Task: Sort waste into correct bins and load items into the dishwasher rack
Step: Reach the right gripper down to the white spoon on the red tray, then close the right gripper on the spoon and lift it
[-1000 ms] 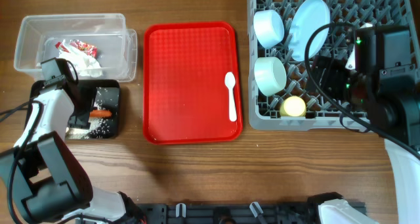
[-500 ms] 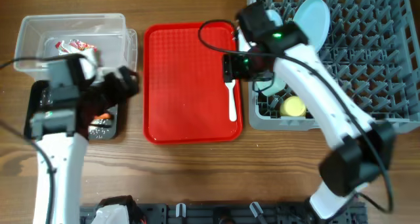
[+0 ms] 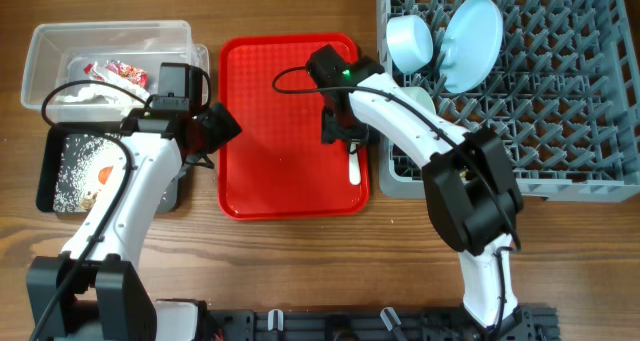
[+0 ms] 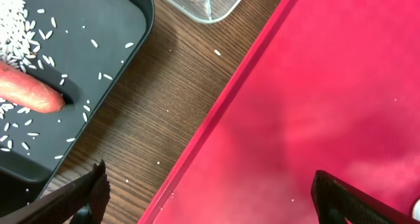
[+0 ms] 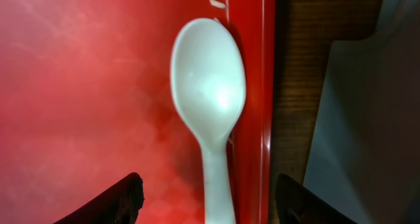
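Observation:
The white plastic spoon (image 5: pixel 210 99) lies at the right edge of the red tray (image 5: pixel 79 86). My right gripper (image 5: pixel 207 204) is open just above it, one finger on each side of the handle; in the overhead view it (image 3: pixel 343 133) covers the spoon's bowl, and the handle (image 3: pixel 353 168) shows. My left gripper (image 4: pixel 210 204) is open and empty over the red tray's left rim (image 3: pixel 222 131). The carrot (image 4: pixel 26 92) and rice grains (image 4: pixel 20 43) lie in the black tray (image 4: pixel 105 46). The red wrapper (image 3: pixel 122 74) and tissue (image 3: pixel 85 91) lie in the clear tub (image 3: pixel 110 36). One bowl (image 3: pixel 410 41) and the plate (image 3: pixel 472 41) stand in the rack (image 3: pixel 520 131); the yellow cup is hidden.
The second bowl (image 3: pixel 424 99) shows partly behind my right arm. The rack's grey wall (image 5: pixel 367 119) stands just right of the red tray's rim, with a strip of wood between. A few rice grains lie on the wood (image 4: pixel 216 52) between the black tray and the red tray.
My right arm has swung from the rack to over the spoon on the red tray. My left arm has moved from above the black tray to the red tray's left edge.

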`<state>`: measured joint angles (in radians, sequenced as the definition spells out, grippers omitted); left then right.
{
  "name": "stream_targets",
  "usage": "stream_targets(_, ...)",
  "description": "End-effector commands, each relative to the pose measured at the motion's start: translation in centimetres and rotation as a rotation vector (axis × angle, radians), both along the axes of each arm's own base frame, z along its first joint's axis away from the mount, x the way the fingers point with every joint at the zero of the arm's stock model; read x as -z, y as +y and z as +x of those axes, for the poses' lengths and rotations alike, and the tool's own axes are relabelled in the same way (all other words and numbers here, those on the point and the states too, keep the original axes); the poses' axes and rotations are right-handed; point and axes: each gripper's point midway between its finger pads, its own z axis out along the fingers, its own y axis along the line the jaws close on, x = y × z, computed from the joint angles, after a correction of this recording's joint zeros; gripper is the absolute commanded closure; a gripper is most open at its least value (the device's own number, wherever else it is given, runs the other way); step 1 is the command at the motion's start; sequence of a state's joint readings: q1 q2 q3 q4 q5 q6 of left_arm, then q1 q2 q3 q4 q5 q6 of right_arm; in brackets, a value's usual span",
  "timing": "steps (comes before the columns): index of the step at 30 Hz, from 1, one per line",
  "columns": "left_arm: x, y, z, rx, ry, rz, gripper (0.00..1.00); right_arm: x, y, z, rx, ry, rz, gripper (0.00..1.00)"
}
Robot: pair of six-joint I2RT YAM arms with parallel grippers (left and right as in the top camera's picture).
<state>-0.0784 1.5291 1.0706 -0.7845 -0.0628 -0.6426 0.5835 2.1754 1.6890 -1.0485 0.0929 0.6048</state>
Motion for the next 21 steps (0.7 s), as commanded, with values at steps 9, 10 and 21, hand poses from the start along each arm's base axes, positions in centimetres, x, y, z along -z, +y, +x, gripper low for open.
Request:
stream_targets(9,-6.6,1.0,0.7,-0.044,-0.218,0.038,0.0,2.6,-0.5,0.5,0.023,0.024,-0.04,0.38)
stream_targets(10,-6.5,1.0,0.7,-0.044,-0.215,0.038,0.0,1.5,-0.6,0.8,0.027,0.005,-0.034,0.37)
stream_targets(21,-7.2,3.3,1.3,-0.106,-0.253,0.153,0.0,-2.4,-0.5,0.9,0.002,-0.058,-0.016,0.35)
